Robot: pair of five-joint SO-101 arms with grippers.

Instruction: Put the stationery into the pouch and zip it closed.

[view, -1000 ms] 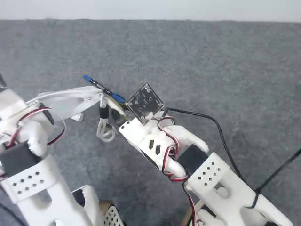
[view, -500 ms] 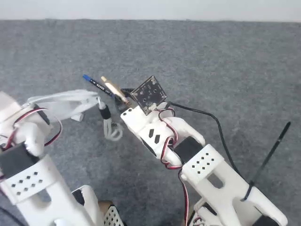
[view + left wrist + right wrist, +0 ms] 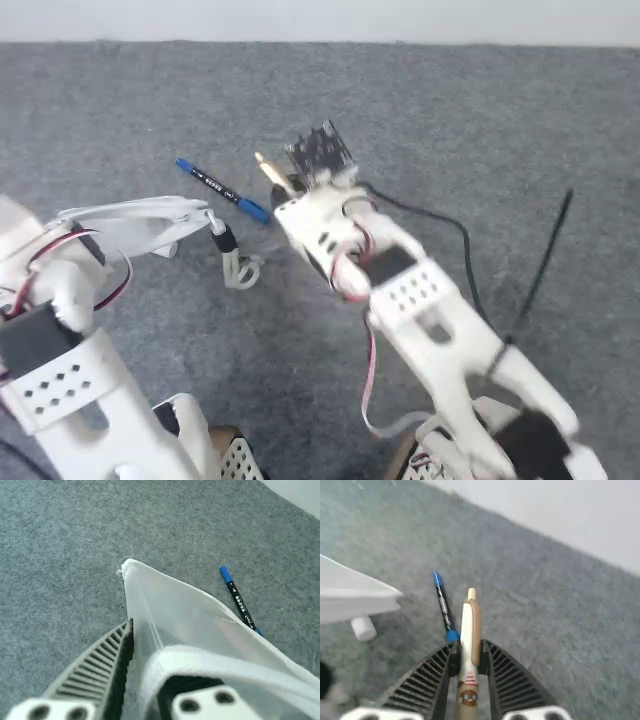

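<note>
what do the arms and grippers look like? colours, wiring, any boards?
Left arm and right arm: white plastic shells with perforated panels, black servos, red-black-white wire bundles. Right arm carries a dark bare circuit board and a black cable. Left gripper and right gripper: ribbed grey fingers.

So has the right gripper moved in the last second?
Yes. The right gripper, shut on the beige pen, has moved away from the pouch and farther out, alongside the unmoved blue pen.
</note>
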